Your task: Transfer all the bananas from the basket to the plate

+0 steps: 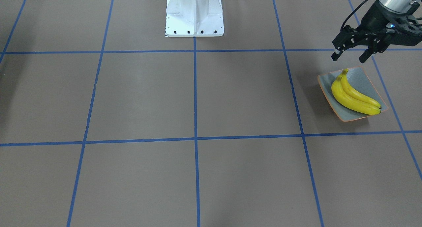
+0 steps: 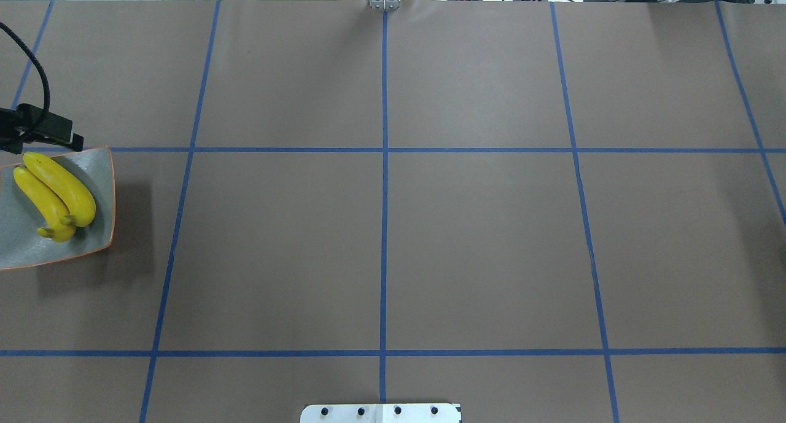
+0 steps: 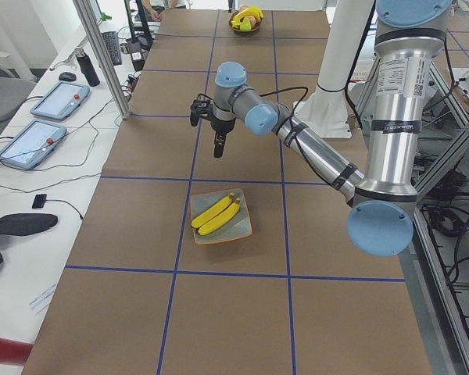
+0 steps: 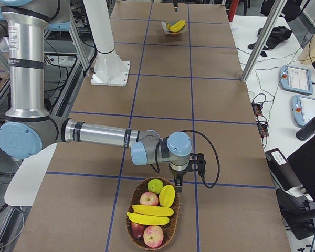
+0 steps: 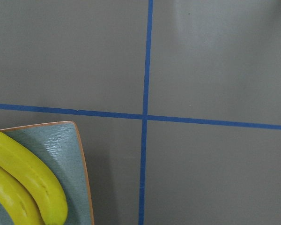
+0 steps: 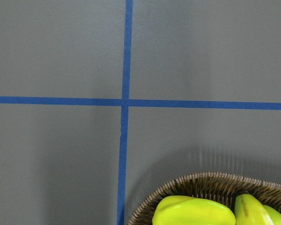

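**Two bananas plated, more waiting in the basket**

Your left gripper (image 1: 350, 57) hangs clear of the plate (image 1: 364, 80), its two fingers spread wide with nothing between them. In the overhead view it sits at the plate's 12 o'clock, out at the 9 o'clock edge of the table (image 2: 381, 251). On the plate, two bananas (image 1: 349, 98) lie side by side and touching. Seen from across the table, their stems point to 11 o'clock and their dark tips to 4 o'clock. Your left wrist camera catches only a corner of the plate and the banana ends, at its 7 o'clock.

At the far end of the table, the side camera on the robot's right shows the right gripper (image 4: 179, 181) just over the 12 o'clock rim of the wicker basket (image 6: 201, 180). Its fingers are spread. The remaining bananas (image 4: 149, 211) lie across the basket's middle, among red apples (image 4: 153, 236) and a yellow-green fruit (image 6: 194, 211). Your right wrist camera shows only the basket's rim and some yellow and green fruits, at its 5 o'clock.
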Controlling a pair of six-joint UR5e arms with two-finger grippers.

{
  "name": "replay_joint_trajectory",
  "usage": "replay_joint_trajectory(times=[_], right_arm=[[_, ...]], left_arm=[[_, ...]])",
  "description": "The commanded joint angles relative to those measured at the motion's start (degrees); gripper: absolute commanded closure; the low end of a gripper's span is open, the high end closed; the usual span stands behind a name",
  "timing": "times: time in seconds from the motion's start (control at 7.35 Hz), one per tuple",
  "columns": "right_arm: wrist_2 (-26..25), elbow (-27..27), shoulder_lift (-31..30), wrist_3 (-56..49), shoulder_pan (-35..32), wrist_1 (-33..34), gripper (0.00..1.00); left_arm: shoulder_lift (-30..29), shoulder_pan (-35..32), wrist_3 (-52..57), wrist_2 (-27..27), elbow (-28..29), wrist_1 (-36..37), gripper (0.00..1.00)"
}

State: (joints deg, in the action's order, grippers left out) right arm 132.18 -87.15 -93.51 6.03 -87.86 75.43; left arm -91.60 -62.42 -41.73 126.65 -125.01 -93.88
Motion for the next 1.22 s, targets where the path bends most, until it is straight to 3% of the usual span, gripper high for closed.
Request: replay_joint_trajectory(times=[0.0, 0.68, 1.09], right_arm=[[-0.61, 0.75, -0.36, -0.76, -0.47, -0.02, 0.0], [-2.72, 8.47, 1.39, -7.79, -0.29, 0.59, 0.0], [-4.91, 9.02, 1.05, -9.81, -0.2, 0.68, 0.02]], left_arm=[[2.91, -1.83, 8.85, 0.0, 0.03, 0.1, 0.0], [2.74, -2.1, 7.37, 0.53, -0.41, 0.01, 0.0], [2.66, -2.1, 4.31, 0.53, -1.28, -0.07, 0.0]])
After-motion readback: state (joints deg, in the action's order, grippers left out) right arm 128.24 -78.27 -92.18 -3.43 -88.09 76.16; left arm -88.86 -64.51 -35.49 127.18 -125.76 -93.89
